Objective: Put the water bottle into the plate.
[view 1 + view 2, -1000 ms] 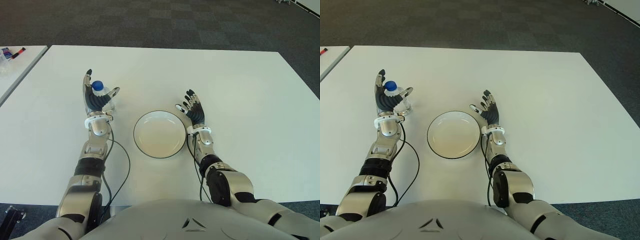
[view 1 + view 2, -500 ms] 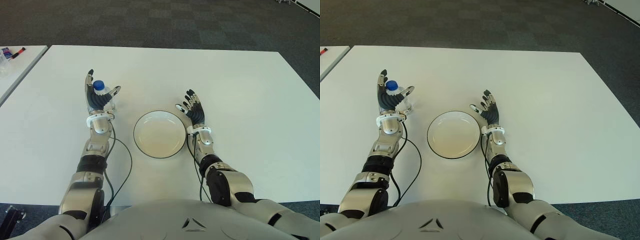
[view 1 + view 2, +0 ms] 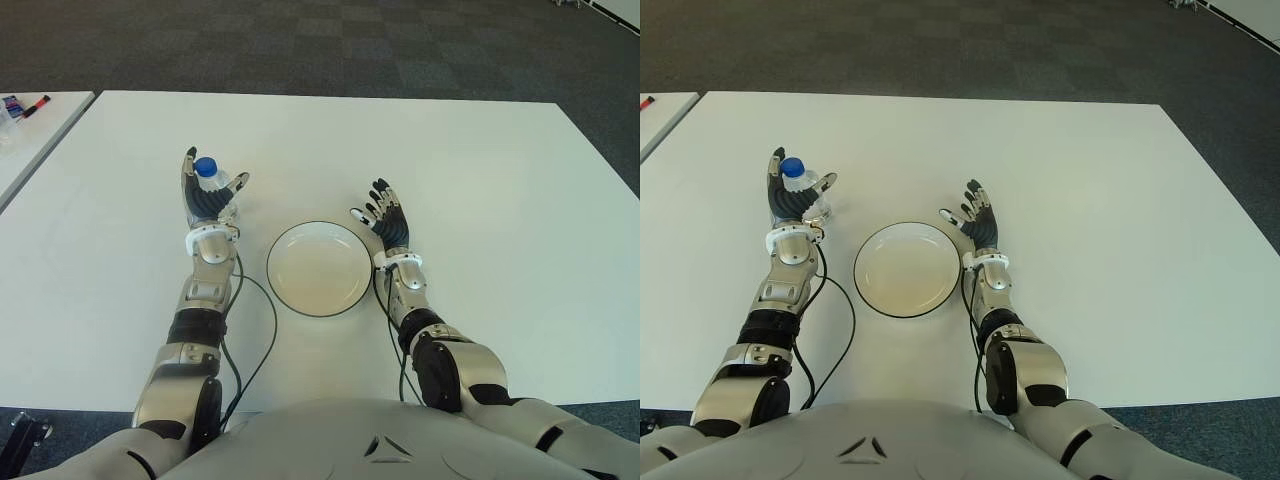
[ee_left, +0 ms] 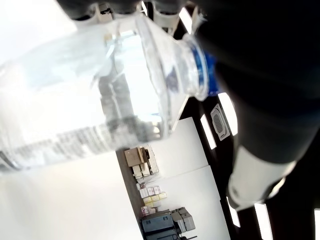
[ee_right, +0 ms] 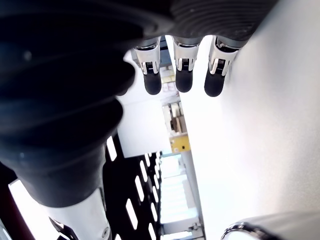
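A clear water bottle [image 3: 214,187] with a blue cap [image 3: 206,167] stands upright on the white table [image 3: 480,180], left of the plate. My left hand [image 3: 205,200] is pressed up against it, palm behind the bottle, fingers straight up and thumb out to the right, not curled. In the left wrist view the bottle [image 4: 100,100] fills the space right at the palm. The white plate [image 3: 318,270] with a dark rim lies at the centre front. My right hand [image 3: 388,222] shows just right of the plate, fingers [image 5: 182,75] spread and holding nothing.
A second white table [image 3: 30,130] stands to the left with markers [image 3: 30,104] on it. A black cable [image 3: 262,330] loops on the table from my left forearm toward the plate. Dark carpet lies beyond the far edge.
My left hand has slid to the right, toward the plate, and the bottle has shifted slightly right with it. The right hand and the plate have not moved.
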